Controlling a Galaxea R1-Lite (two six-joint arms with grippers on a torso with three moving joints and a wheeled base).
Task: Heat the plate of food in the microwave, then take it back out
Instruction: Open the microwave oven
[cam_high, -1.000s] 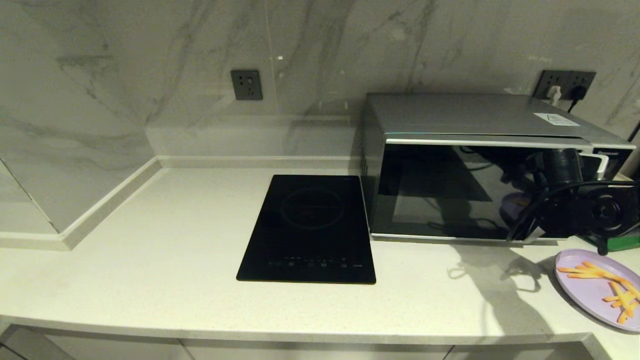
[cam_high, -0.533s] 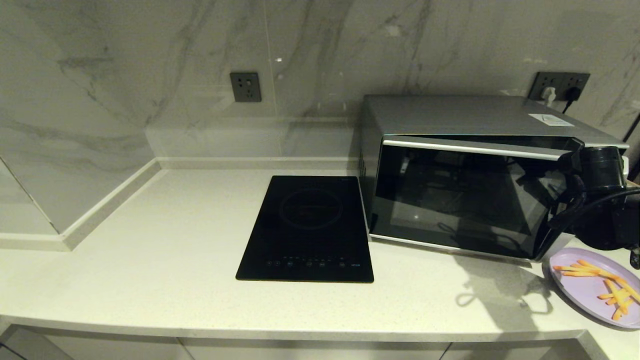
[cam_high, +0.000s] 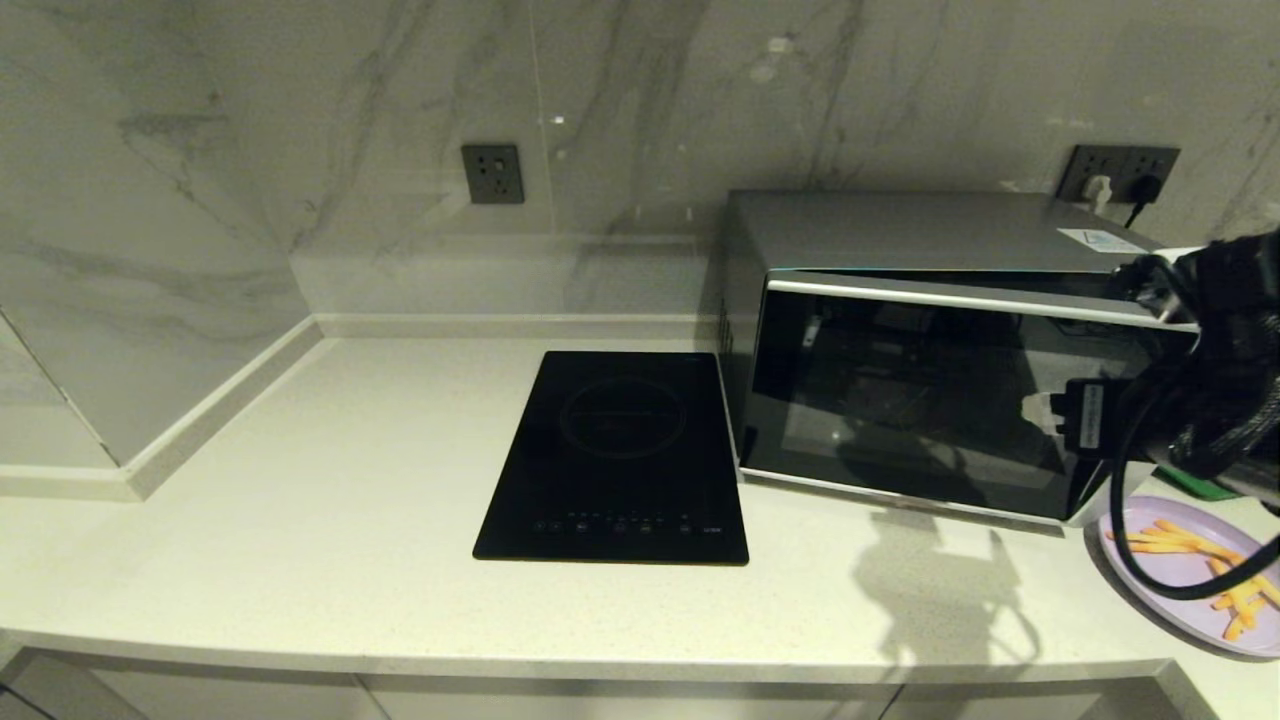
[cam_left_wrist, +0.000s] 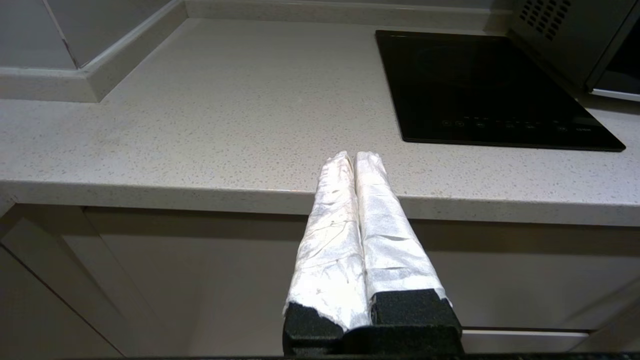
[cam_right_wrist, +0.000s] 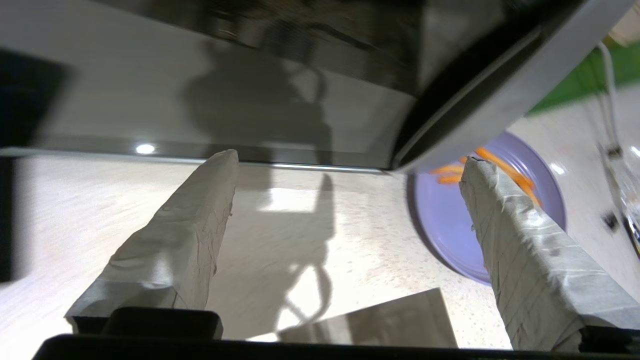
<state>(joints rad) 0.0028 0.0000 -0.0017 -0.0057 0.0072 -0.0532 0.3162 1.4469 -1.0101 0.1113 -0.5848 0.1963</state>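
One right tool (cam_right_wrist: 350, 160) beside microwave (cam_high: 930, 390)

dim, warm light; arm shadow on the countertop (cam_high: 930, 590); glare on the microwave (cam_high: 900, 400) door; right wrist view motion-blurred.

Right arm (cam_high: 1215, 400) is up at the counter's right end, cable looped below it. Right gripper (cam_right_wrist: 350, 165) has its taped fingers (cam_right_wrist: 175, 235) spread wide with nothing between them, pointing left at a slant toward the microwave door. Left gripper (cam_left_wrist: 356, 157) is parked above the counter's front edge, fingers pressed together, empty.
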